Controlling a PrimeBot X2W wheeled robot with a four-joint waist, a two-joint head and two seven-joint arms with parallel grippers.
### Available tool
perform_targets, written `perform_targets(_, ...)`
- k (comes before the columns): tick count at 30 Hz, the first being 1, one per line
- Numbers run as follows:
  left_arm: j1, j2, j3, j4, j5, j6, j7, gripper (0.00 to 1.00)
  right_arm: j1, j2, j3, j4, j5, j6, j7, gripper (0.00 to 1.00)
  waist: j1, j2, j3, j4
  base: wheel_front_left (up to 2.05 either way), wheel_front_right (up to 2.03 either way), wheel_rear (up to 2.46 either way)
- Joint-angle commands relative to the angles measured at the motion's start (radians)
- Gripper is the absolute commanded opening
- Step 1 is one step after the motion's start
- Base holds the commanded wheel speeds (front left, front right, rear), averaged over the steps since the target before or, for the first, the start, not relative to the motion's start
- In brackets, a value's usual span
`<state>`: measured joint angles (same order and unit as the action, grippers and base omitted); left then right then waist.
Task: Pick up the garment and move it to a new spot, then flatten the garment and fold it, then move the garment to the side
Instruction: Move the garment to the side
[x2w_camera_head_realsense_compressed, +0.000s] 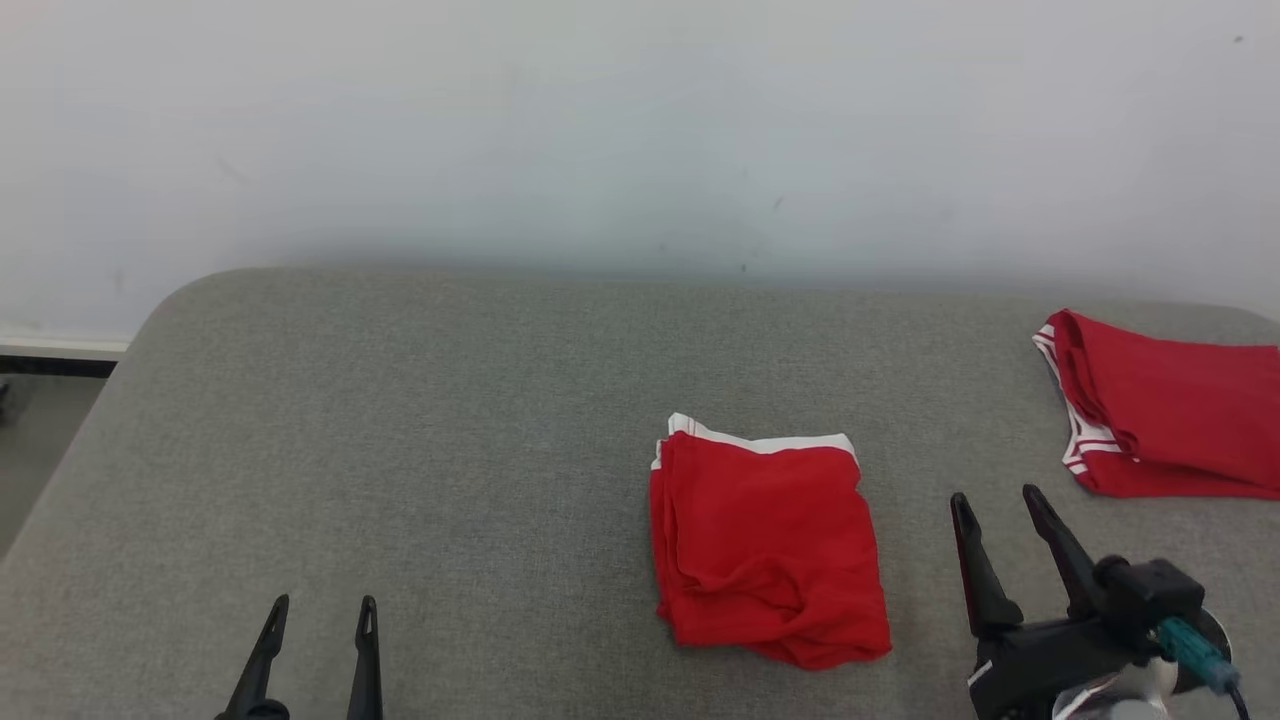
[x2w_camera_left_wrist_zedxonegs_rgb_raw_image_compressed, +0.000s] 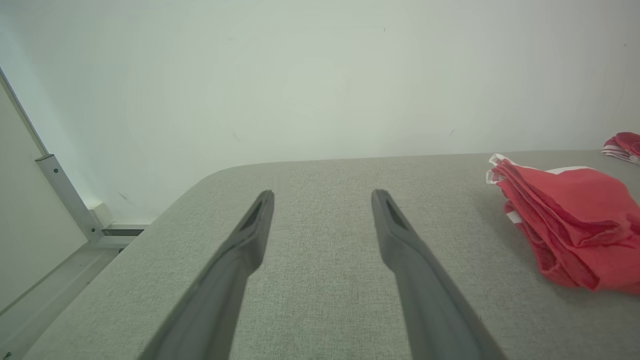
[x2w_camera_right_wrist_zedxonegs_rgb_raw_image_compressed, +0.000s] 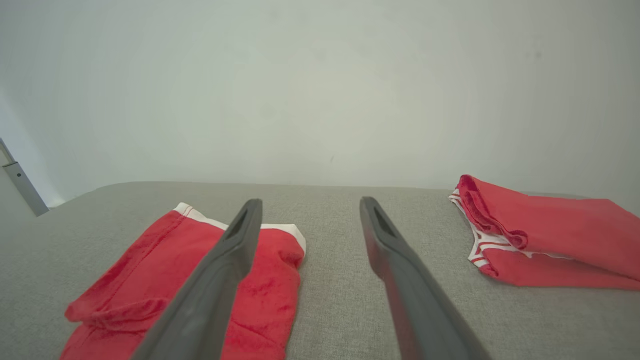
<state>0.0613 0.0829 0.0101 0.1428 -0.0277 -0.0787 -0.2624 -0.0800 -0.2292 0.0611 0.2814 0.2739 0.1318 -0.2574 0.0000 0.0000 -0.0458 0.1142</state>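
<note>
So here's what you've got: the red garment (x2w_camera_head_realsense_compressed: 770, 550) is sitting roughly mid-table on the grey padded table (x2w_camera_head_realsense_compressed: 400, 450), folded into a chunky rectangle with the white waistband on the far edge and the lumpier, rumpled end toward you. Its slightly longer side runs away from the robot, not across. Your right gripper (x2w_camera_head_realsense_compressed: 995, 495) is parked just beside it on the right, fingers spread wide with nothing in them, pointing up-table a bit past the garment's near half. The left gripper (x2w_camera_head_realsense_compressed: 324, 602) is also wide open and empty, but well off to the left with bare table between it and the cloth. So the right arm is clearly the closer one, and the garment lies to the left of its fingers. There's a second red garment (x2w_camera_head_realsense_compressed: 1170, 410) further right near the table's far edge. My guess is the fold's basically done and you're onto the move-aside bit, so I'd swing the right fingers left onto that near right corner.
</note>
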Motion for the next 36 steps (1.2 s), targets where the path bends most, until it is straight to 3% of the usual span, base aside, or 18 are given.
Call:
perform_targets(1, -0.01, 0.002, -0.002, 0.002, 0.002, 0.002, -0.003, 1.0, -0.041, -0.008, 0.009, 0.034, 0.009, -0.003, 0.013, 1.0, 0.0, 0.0, 0.004, 0.025, 0.0, 0.0, 0.0)
perform_targets(16, -0.052, -0.006, -0.03, 0.015, -0.006, -0.001, -0.003, 1.0, -0.323, -0.028, 0.097, 0.454, 0.068, -0.003, 0.118, 1.0, 0.0, 0.0, 0.079, 0.131, 0.0, 0.0, 0.0)
perform_targets(31, -0.101, -0.016, -0.04, 0.028, -0.015, 0.006, -0.003, 1.0, -0.405, 0.014, 0.181, 0.758, 0.129, -0.003, 0.194, 1.0, 0.0, 0.0, 0.128, 0.142, 0.0, 0.0, 0.0)
perform_targets(32, -0.105, -0.017, -0.04, 0.03, -0.017, 0.005, -0.003, 1.0, -0.414, 0.027, 0.191, 0.776, 0.15, -0.003, 0.202, 0.3, 0.0, 0.0, 0.129, 0.14, 0.0, 0.0, 0.0)
perform_targets(33, -0.107, -0.017, -0.039, 0.03, -0.018, 0.005, -0.003, 1.0, -0.419, 0.031, 0.197, 0.777, 0.161, -0.003, 0.201, 0.0, 0.0, 0.0, 0.13, 0.139, 0.0, 0.0, 0.0)
perform_targets(36, -0.106, -0.019, -0.033, 0.028, -0.021, 0.007, -0.003, 1.0, -0.441, 0.028, 0.222, 0.779, 0.191, -0.003, 0.206, 0.0, 0.0, 0.0, 0.133, 0.13, 0.0, 0.0, 0.0)
